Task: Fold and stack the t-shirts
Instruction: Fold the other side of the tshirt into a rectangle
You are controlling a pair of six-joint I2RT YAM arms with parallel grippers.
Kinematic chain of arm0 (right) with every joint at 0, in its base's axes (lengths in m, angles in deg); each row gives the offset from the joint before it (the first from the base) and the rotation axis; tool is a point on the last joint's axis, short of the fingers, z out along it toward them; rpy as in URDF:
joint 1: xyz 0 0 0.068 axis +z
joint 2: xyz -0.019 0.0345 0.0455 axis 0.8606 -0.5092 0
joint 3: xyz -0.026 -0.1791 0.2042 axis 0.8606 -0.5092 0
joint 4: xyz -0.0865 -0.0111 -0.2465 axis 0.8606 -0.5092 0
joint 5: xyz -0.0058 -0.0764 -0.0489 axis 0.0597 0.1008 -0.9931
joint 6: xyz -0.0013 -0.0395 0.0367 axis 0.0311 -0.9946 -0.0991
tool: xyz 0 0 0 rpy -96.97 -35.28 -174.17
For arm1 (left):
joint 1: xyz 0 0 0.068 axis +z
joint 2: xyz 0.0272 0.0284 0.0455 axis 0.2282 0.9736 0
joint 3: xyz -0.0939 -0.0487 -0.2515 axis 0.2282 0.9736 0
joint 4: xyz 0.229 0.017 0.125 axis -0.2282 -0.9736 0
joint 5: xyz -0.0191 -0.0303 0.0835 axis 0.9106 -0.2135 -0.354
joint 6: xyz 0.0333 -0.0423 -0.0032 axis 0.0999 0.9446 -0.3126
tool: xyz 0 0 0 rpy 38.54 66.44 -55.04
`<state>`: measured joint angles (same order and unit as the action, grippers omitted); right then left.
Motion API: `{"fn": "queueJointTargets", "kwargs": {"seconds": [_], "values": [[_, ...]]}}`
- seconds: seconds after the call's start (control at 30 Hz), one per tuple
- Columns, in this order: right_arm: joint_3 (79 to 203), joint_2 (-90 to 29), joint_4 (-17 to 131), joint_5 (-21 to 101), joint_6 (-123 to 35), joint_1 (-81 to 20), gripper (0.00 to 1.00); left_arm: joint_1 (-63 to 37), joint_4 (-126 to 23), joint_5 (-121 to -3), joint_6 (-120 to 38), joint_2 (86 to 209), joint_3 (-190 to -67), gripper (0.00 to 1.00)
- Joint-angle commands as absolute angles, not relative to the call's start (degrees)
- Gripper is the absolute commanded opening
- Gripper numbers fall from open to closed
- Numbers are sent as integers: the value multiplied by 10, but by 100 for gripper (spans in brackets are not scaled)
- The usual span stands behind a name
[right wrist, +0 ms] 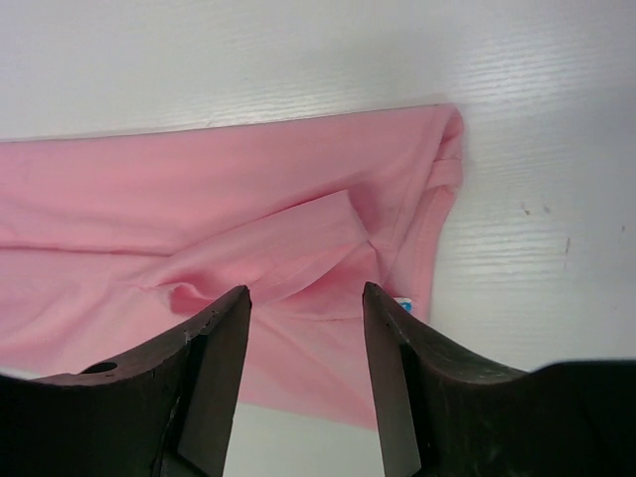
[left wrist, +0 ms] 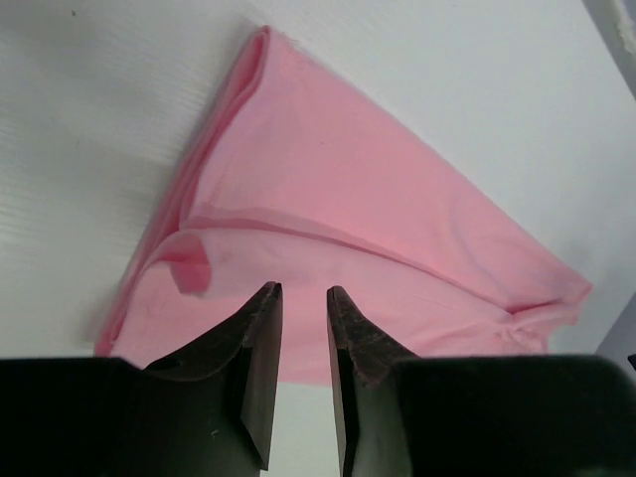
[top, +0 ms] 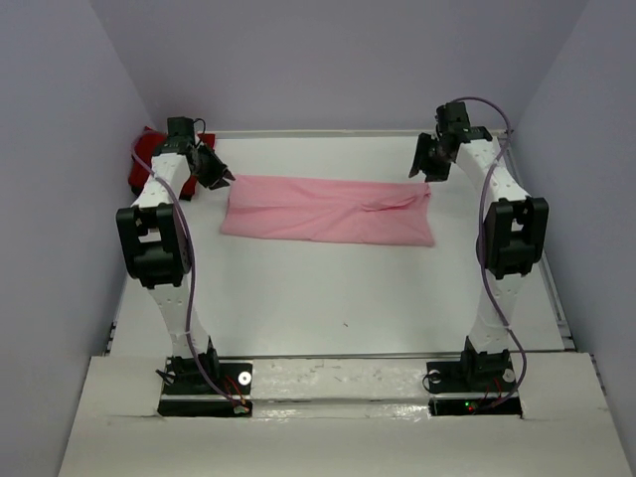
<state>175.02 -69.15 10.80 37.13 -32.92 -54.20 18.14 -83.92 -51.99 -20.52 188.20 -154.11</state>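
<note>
The light pink t-shirt [top: 328, 211] lies folded into a long strip across the back half of the table. It fills the left wrist view [left wrist: 338, 229] and the right wrist view [right wrist: 199, 219]. My left gripper [top: 227, 179] hangs just above the strip's left end, jaws a little apart and empty [left wrist: 303, 290]. My right gripper [top: 425, 171] hangs above the strip's right end, jaws half open and empty [right wrist: 305, 290]. The deep red t-shirt [top: 146, 159] lies bunched at the far left, partly hidden behind the left arm.
The white table [top: 338, 298] is walled in by pale lilac panels on three sides. A raised white ledge [top: 338, 383] carries both arm bases at the near edge. A small blue label [right wrist: 403, 305] shows at the pink shirt's edge.
</note>
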Motion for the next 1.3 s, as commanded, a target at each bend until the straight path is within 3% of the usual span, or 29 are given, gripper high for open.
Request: {"fn": "queueJointTargets", "kwargs": {"seconds": [0.0,0.27,0.37,0.4,0.43,0.67,1.0,1.27], "values": [[1734,-658,129,429,-324,-546,55,177,-830,-482,-205,1801,-1511,34],[1694,-642,132,486,-296,-546,54,177,-830,-475,-166,1735,-1393,34],[1664,-637,147,504,-288,-546,31,177,-808,-453,-150,1724,-1351,34],[1655,-636,151,508,-285,-546,11,177,-796,-443,-147,1722,-1338,34],[1639,-634,157,513,-282,-546,1,177,-790,-437,-141,1721,-1334,34],[1586,-633,200,575,-246,-540,0,177,-775,-416,-141,1724,-1341,33],[1484,-624,243,571,-233,-516,0,177,-790,-433,-148,1735,-1373,34],[1467,-629,246,553,-239,-510,0,177,-833,-511,-185,1775,-1427,34]]}}
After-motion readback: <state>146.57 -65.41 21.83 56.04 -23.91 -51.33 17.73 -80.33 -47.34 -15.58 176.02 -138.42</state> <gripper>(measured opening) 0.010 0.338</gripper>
